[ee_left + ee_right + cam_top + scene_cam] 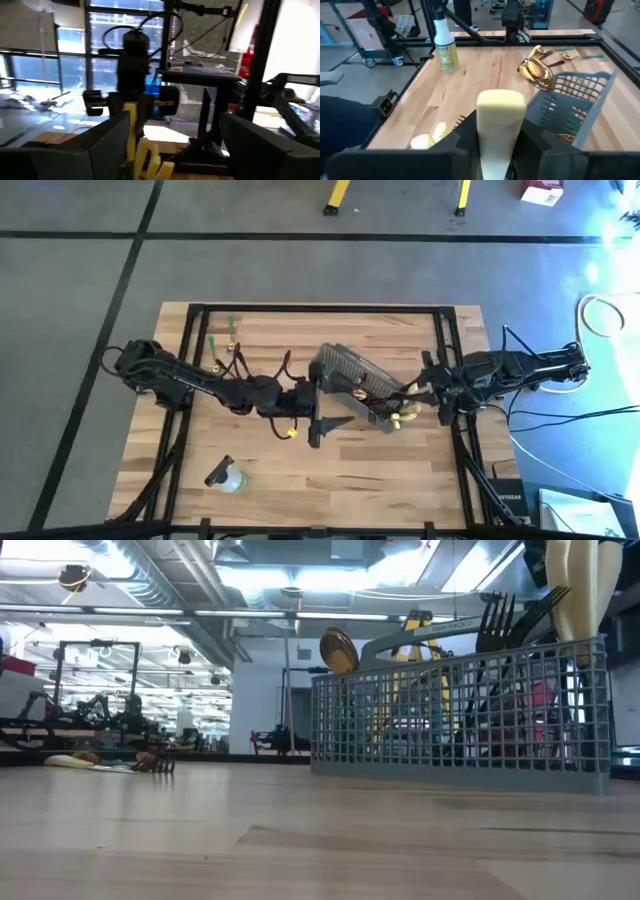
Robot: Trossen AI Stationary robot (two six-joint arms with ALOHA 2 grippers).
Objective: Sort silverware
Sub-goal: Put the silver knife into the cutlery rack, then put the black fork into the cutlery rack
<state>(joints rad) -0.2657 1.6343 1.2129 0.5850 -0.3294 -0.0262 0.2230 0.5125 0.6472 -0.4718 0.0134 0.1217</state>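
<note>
The right gripper (pixel 501 150) has its fingers closed on a pale cream utensil handle (pixel 501 125), held just beside the grey wire-mesh basket (pixel 352 376). Gold and black utensils (pixel 500 620) already stand in that basket, while a few green and gold pieces (pixel 228 345) lie loose on the wooden tabletop (pixel 380 470) well apart from it. The left gripper (pixel 322 430) hovers near the basket, fingers spread, holding nothing. Sorting looks partly done.
</note>
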